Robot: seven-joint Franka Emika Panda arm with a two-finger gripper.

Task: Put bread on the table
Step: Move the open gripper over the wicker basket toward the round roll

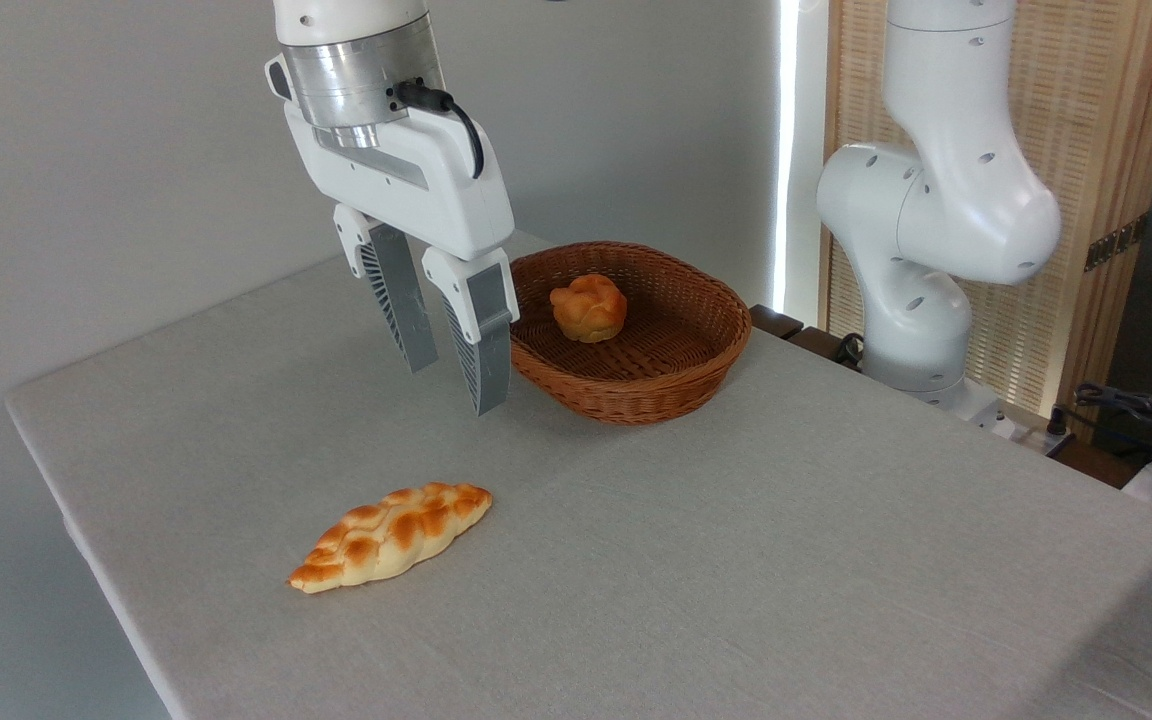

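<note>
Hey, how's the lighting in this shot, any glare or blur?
Fixed camera view: soft, even light, faint shadows under the braided loaf and basket; a blown-out bright strip behind the basket; gripper, bun and table all sharp.

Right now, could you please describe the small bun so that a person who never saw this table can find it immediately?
On the grey table, look toward the far edge for the brown wicker basket, just right of the open gripper. The bun sits alone inside it. It is small, round and knotted, unlike the long braided loaf lying on the cloth nearer the front.
</note>
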